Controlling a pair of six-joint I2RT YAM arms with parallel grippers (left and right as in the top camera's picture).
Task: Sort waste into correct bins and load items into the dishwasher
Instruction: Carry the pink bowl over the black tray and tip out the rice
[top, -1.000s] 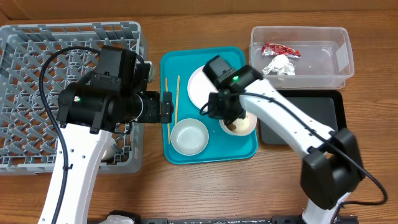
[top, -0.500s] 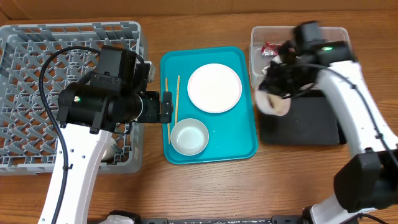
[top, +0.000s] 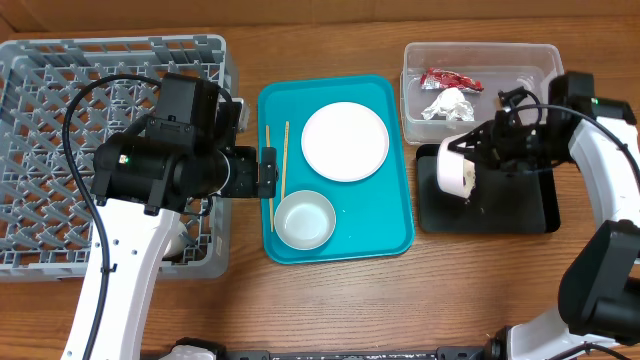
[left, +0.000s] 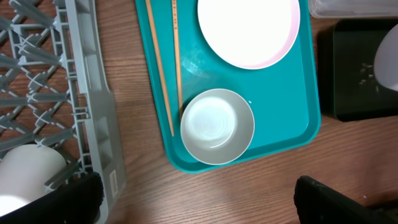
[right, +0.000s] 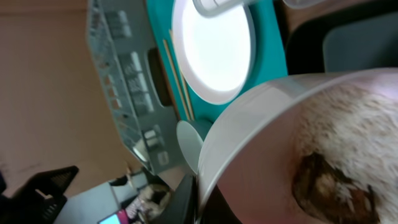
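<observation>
Overhead, where does the right gripper stand?
– Over the left part of the black tray, which sits right of the teal tray. Its jaws are clamped on the rim of a bowl, and the bowl is tipped on its side above the black tray.

What is in that bowl?
– The right wrist view shows rice stuck to the inside and a brown lump lower down. From the left wrist, a few white grains show on the black tray.

And the left gripper?
– It hangs at the left edge of the teal tray, just beside the rack. Its fingers stand wide apart with nothing between them.

What lies on the teal tray?
– The plate is at the far right. A second bowl stands upright and empty on the near side. Two chopsticks lie along the left edge, their near ends just beside that bowl.

The tub?
– The tub sits far right, just beyond the black tray, with the wrapper and the paper wad in its left half.

Anything in the rack?
– A cup, near its near right corner, partly under the left arm
</observation>
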